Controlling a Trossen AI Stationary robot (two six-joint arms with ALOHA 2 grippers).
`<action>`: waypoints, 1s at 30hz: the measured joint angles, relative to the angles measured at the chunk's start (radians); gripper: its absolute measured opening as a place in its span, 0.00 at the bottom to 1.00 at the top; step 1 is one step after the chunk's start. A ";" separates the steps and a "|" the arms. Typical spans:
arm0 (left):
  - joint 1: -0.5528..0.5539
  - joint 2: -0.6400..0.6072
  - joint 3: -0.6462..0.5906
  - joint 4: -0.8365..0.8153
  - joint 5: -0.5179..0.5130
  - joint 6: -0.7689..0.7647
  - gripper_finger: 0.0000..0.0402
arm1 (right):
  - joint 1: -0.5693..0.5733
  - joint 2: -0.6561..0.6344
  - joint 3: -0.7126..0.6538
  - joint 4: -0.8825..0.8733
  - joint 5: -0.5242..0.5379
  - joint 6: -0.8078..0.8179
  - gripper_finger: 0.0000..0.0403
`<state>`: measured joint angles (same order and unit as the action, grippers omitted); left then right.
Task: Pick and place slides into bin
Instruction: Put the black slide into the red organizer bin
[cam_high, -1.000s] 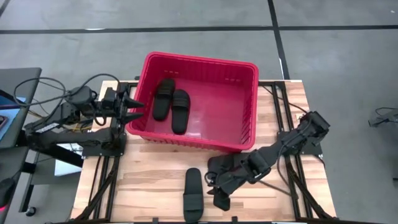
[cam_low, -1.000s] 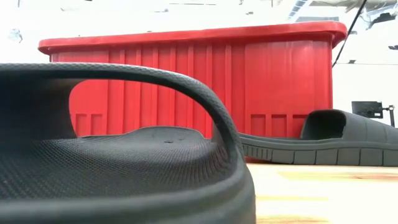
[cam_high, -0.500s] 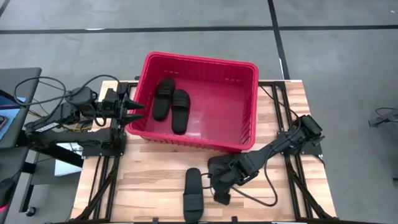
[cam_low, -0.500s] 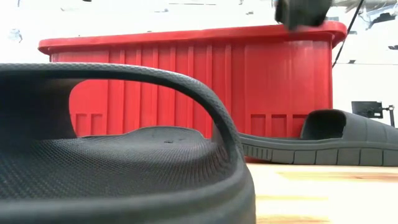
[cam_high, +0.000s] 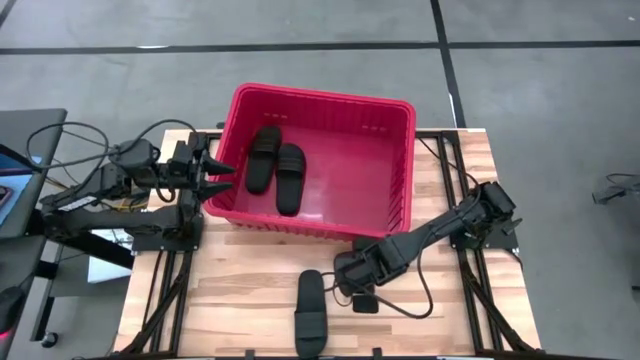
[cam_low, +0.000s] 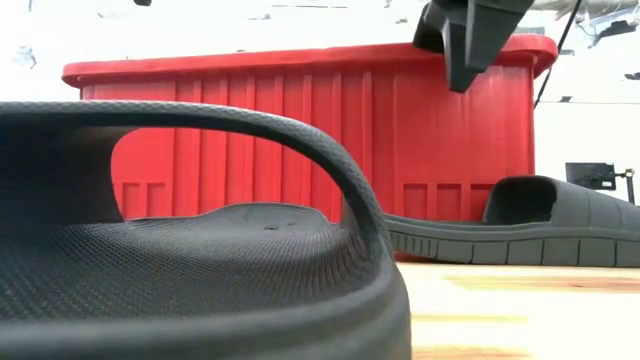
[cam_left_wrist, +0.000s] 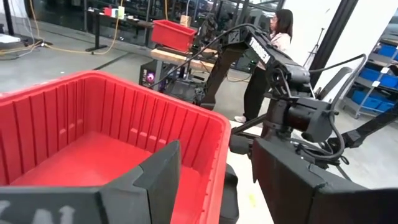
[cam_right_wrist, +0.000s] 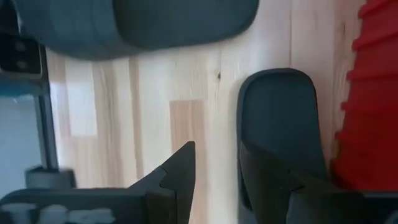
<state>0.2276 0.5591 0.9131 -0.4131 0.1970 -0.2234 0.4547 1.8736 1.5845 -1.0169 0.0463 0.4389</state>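
Since a second ago the right pincer (cam_high: 352, 272), fingers parted and empty, has come down toward the slide (cam_right_wrist: 280, 124) hugging the red bin (cam_high: 400, 105) at centre, suggesting pickup comes next, while the left pincer (cam_high: 215, 177) waits open by the bin's left wall.

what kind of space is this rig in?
Probably a robotics lab or workshop: bare concrete floor around the wooden table, a second bench with another red bin behind, and blue storage bins on shelving.
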 joint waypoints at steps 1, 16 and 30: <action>0.000 0.000 0.000 0.001 0.000 0.001 0.47 | 0.000 0.000 0.000 -0.006 0.000 -0.020 0.29; 0.000 0.004 0.000 0.004 -0.012 0.003 0.47 | -0.037 0.000 0.000 -0.106 0.099 -0.066 0.29; 0.000 0.004 0.000 -0.004 -0.024 0.003 0.47 | -0.005 0.121 0.001 0.249 -0.124 -0.184 0.29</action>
<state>0.2272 0.5630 0.9131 -0.4174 0.1728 -0.2207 0.4492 1.9949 1.5850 -0.7681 -0.0777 0.2552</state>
